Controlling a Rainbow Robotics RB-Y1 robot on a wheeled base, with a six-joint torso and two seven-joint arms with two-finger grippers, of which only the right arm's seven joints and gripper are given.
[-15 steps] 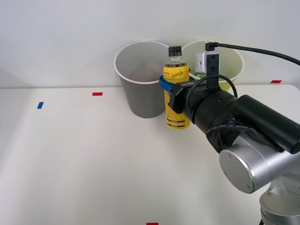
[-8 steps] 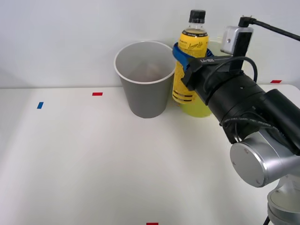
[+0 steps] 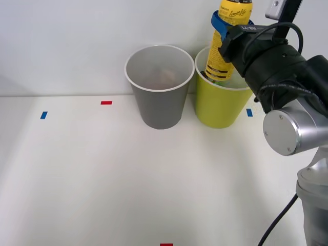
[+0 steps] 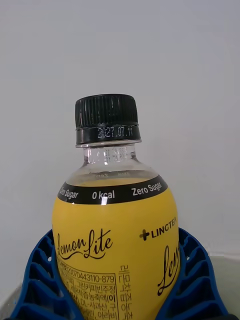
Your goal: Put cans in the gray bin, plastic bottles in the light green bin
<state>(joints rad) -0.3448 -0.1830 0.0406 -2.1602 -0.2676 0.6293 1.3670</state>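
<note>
pincer (image 3: pixel 225 28) clamped around yellow bottle (image 3: pixel 228 43), upright | bottle's base hangs over light green bin (image 3: pixel 220 105) mouth, at 3 o'clock of gray bin (image 3: pixel 156 95) | risk: early release near rim tips bottle onto desk (image 3: pixel 102 174)

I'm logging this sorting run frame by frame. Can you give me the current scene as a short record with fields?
held item: yellow bottle, black cap on, upright
holder: right gripper, blue fingers clamped on both sides of the bottle
bottle position: raised, its base over the mouth of the light green bin
gray bin: upright on the table, beside the green one, to its left
release: not yet done
</note>
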